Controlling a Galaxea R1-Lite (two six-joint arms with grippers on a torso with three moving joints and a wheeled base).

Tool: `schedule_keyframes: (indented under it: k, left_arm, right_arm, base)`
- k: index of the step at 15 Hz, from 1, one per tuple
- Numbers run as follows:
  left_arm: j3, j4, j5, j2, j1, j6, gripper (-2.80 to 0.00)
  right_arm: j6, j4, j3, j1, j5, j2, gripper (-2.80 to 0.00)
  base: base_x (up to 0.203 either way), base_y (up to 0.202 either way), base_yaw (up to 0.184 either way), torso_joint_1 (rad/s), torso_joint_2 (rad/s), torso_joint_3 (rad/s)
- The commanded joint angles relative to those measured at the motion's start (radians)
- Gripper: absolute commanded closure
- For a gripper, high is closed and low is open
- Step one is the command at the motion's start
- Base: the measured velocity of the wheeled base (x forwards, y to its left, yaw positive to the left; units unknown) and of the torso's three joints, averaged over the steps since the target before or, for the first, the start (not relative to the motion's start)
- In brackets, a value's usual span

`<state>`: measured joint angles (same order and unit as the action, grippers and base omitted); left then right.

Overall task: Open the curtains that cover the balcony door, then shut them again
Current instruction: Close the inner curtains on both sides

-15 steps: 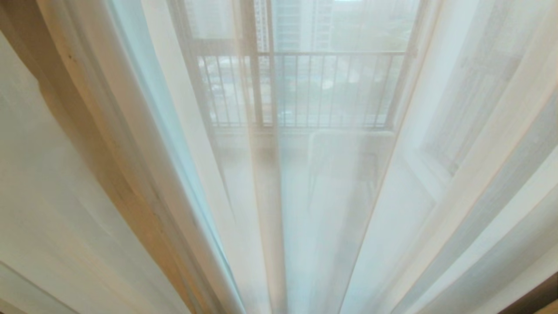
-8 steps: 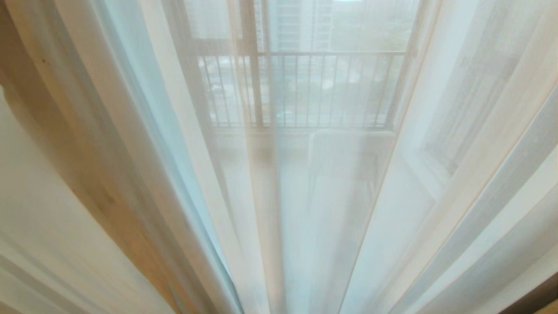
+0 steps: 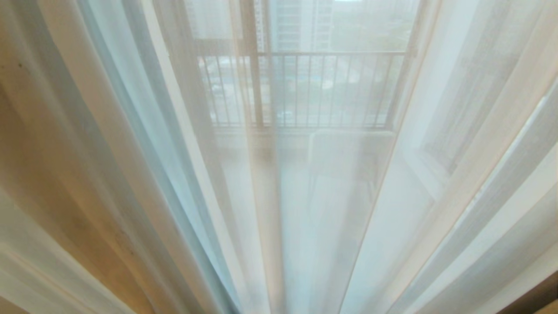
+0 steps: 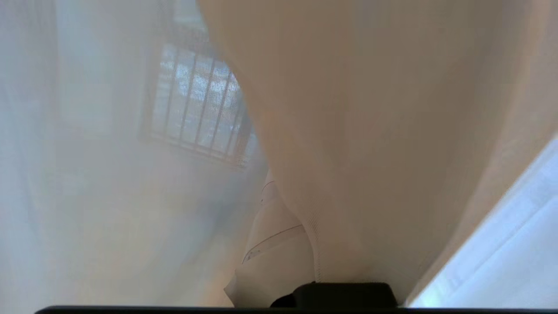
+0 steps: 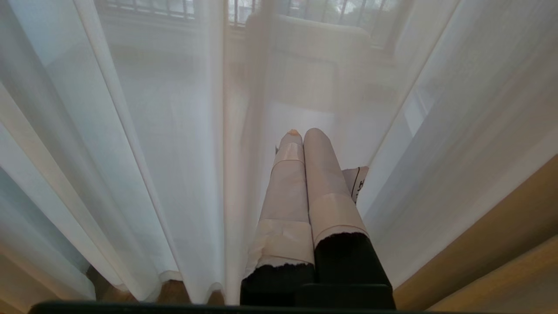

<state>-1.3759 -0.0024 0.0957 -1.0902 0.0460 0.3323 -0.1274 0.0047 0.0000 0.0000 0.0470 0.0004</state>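
Note:
Sheer white curtains (image 3: 144,144) hang in long folds across the whole head view, where neither arm shows. A glass panel of the balcony door (image 3: 462,104) shows dimly through them on the right. In the left wrist view my left gripper (image 4: 279,192) is shut on a curtain (image 4: 370,131). The hem runs down into the jaws, and the fabric fans out over all but one taped finger (image 4: 272,253). My right gripper (image 5: 303,133) is shut with nothing in it. Its taped fingers point low at the curtain folds (image 5: 174,131).
Behind the fabric I make out a pale chair (image 3: 348,152) and a black-barred railing (image 3: 305,87). Wooden floor (image 5: 501,244) runs beside the right gripper, and the curtain hems (image 5: 170,277) hang just above it.
The folds on the left of the head view have swept further left and spread wider. The railing, the chair and the right-hand folds have stayed put.

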Motion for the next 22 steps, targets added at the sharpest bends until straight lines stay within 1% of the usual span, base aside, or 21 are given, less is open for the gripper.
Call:
schedule_keyframes:
  k: [1, 4, 6, 12, 13, 14, 15, 19, 21, 22]
  left_arm:
    - [0.012, 0.006, -0.007, 0.046, 0.002, 0.008, 0.00]
    - [0.014, 0.009, -0.021, 0.070, 0.021, 0.007, 0.00]
    - [0.015, 0.009, -0.022, 0.078, 0.060, 0.007, 0.00]
    - [0.009, 0.010, -0.025, 0.080, 0.282, -0.001, 0.00]
    - [0.009, 0.010, -0.035, 0.077, 0.321, -0.003, 0.00]
    - [0.010, 0.011, -0.063, 0.074, 0.357, -0.006, 0.00]
    - [0.012, 0.010, -0.106, 0.065, 0.378, -0.012, 0.00]
    - [0.006, 0.010, -0.206, 0.044, 0.457, -0.014, 0.00]
    - [0.006, 0.011, -0.233, 0.041, 0.504, -0.015, 0.00]
    - [0.007, 0.012, -0.236, 0.036, 0.528, -0.015, 0.00]
  right_arm:
    - [-0.001, 0.000, 0.000, 0.000, 0.001, 0.000, 0.00]
    - [-0.001, 0.000, 0.000, 0.000, 0.001, 0.000, 0.00]
    - [-0.001, 0.000, 0.000, 0.000, 0.001, 0.000, 0.00]
    - [-0.001, 0.000, 0.000, 0.000, 0.001, 0.000, 0.00]
    - [-0.001, 0.000, 0.000, 0.000, 0.001, 0.000, 0.00]
    - [-0.001, 0.000, 0.000, 0.000, 0.001, 0.000, 0.00]
    - [-0.001, 0.000, 0.000, 0.000, 0.001, 0.000, 0.00]
    - [-0.001, 0.000, 0.000, 0.000, 0.001, 0.000, 0.00]
    - [-0.001, 0.000, 0.000, 0.000, 0.001, 0.000, 0.00]
    - [-0.001, 0.000, 0.000, 0.000, 0.001, 0.000, 0.00]
  base:
    - [0.000, 0.000, 0.000, 0.000, 0.00, 0.000]
    - [0.000, 0.000, 0.000, 0.000, 0.00, 0.000]
    - [0.000, 0.000, 0.000, 0.000, 0.00, 0.000]
    - [0.000, 0.000, 0.000, 0.000, 0.00, 0.000]
    - [0.000, 0.000, 0.000, 0.000, 0.00, 0.000]
    - [0.000, 0.000, 0.000, 0.000, 0.00, 0.000]
    - [0.000, 0.000, 0.000, 0.000, 0.00, 0.000]
    - [0.000, 0.000, 0.000, 0.000, 0.00, 0.000]
    - [0.000, 0.000, 0.000, 0.000, 0.00, 0.000]
    - [0.000, 0.000, 0.000, 0.000, 0.00, 0.000]
